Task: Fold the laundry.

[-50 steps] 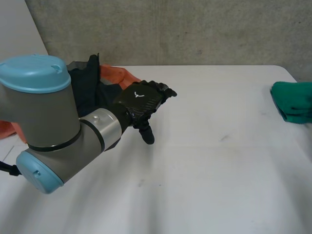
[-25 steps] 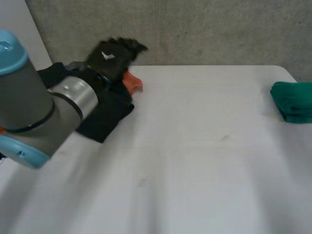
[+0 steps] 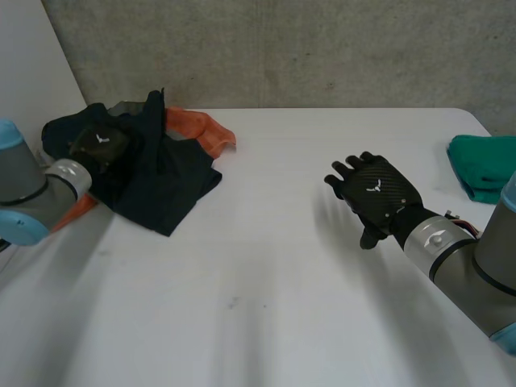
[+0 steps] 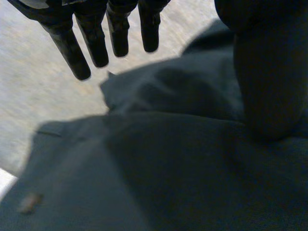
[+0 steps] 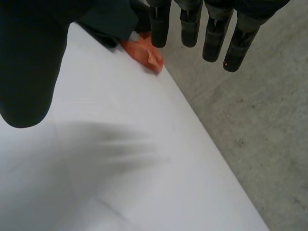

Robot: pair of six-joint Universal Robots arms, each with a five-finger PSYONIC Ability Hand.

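Observation:
A crumpled dark navy garment [image 3: 165, 173] lies at the table's back left, over an orange cloth [image 3: 201, 126]. My left hand [image 3: 101, 145] hovers flat above the dark garment's left part; in its wrist view the fingers [image 4: 91, 41] are straight and the thumb [image 4: 267, 72] stands apart, with the dark garment [image 4: 168, 168] under the palm and nothing pinched. My right hand [image 3: 373, 192] hangs open over bare table at centre right. In its wrist view the straight fingers [image 5: 211, 29] point toward the orange cloth [image 5: 143, 52] and the dark garment [image 5: 108, 19].
A folded green cloth [image 3: 484, 168] lies at the table's [image 3: 282, 266] right edge. A grey concrete wall rises behind the table. The left arm's elbow [image 3: 20, 201] sits low at the left side.
My left arm swung from the table's middle back and left over the dark garment pile. My right hand has come into view at centre right.

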